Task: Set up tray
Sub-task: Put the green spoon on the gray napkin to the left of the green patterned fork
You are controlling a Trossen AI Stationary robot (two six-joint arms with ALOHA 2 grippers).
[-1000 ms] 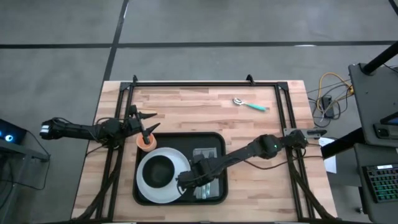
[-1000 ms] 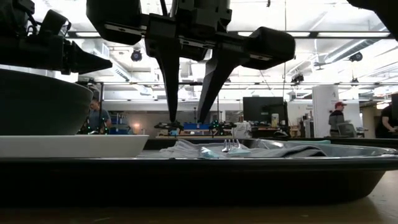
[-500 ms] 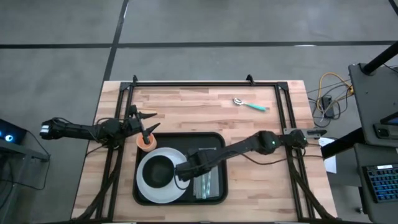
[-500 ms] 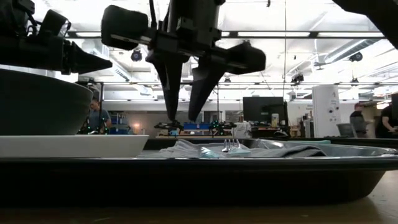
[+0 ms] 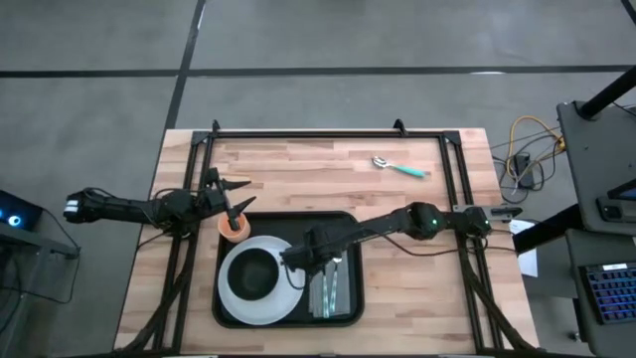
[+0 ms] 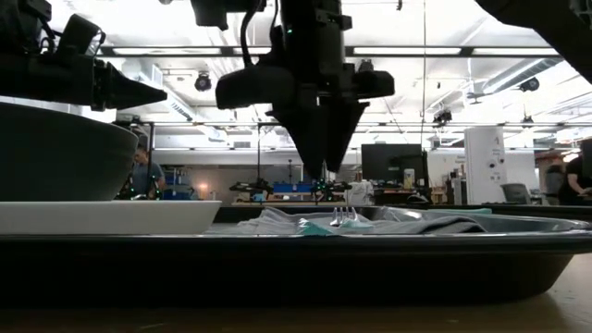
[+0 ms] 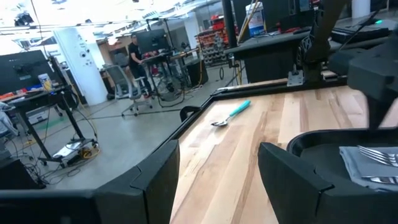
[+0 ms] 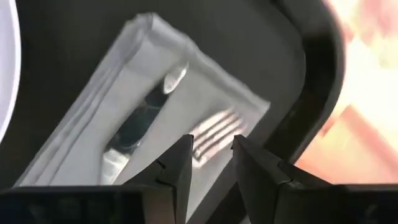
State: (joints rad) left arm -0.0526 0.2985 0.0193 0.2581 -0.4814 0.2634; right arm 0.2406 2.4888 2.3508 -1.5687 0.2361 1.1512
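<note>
The black tray (image 5: 348,227) lies mid-table. It carries a white plate (image 5: 231,298) with a dark bowl (image 5: 256,275), a small orange cup (image 5: 234,228) at its far left corner, and a grey folded cloth (image 5: 333,288) with a fork (image 8: 214,134) and a knife (image 8: 146,115) on it. My right gripper (image 5: 296,259) hangs above the far end of the cloth, by the fork's tines, fingers pointing down, a narrow gap between them (image 8: 211,155), holding nothing. My left gripper (image 5: 232,197) is open and waits just beyond the cup.
A spoon with a teal handle (image 5: 399,167) lies on the bare wood toward the far right, also seen as the spoon (image 7: 231,114) in the left wrist view. A black frame (image 5: 328,134) runs along the table's far edge and sides. People stand in the room beyond the table.
My right gripper has moved from over the cloth and cutlery toward the far edge, and now stands over the far end of the cloth. It has turned about its vertical axis on the way. The things on the tray have stayed put.
</note>
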